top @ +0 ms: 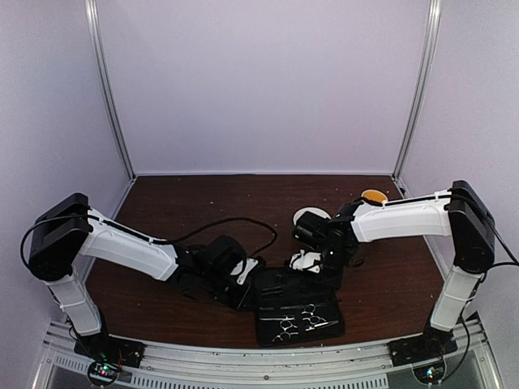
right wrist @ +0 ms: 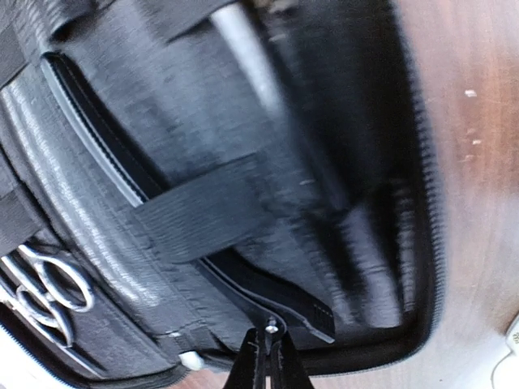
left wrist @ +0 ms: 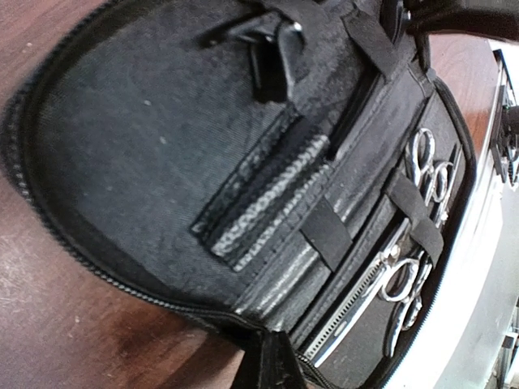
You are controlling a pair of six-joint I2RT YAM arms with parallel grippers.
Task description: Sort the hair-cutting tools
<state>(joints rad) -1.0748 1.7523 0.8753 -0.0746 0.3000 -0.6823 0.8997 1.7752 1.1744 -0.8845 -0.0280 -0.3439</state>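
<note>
Left end effector (top: pixel 246 293) is fully closed, tips at the left rim of the open case (top: pixel 284 285). The rim runs right up to my tips in the left wrist view, but I can't tell if I'm actually pinching it

Right end effector (top: pixel 328 261) is also fully closed, down over the far half of the case. In the right wrist view my tips meet on the edge of an inner pocket next to the zip line, with a small bright spot right at the tips. Can't tell if anything is caught between them

Case lies flat on the table (top: pixel 203 194), near edge, between my two arms, lid folded open

Both scissors (top: pixel 298 322) are in the near half of the case, side by side under elastic straps, pointing opposite ways. One pair (left wrist: pixel 430 174) sits further in, the other pair (left wrist: pixel 401 284) closer to the outer zip. Their rings also show at the left edge of the right wrist view. Neither end effector touches them

Far half: dark lining and straps, and a pale blurred rod-like shape in the right wrist view that I can't identify

White bowl (top: pixel 312 215) stands on the table just behind the right end effector, apart from the case
</note>
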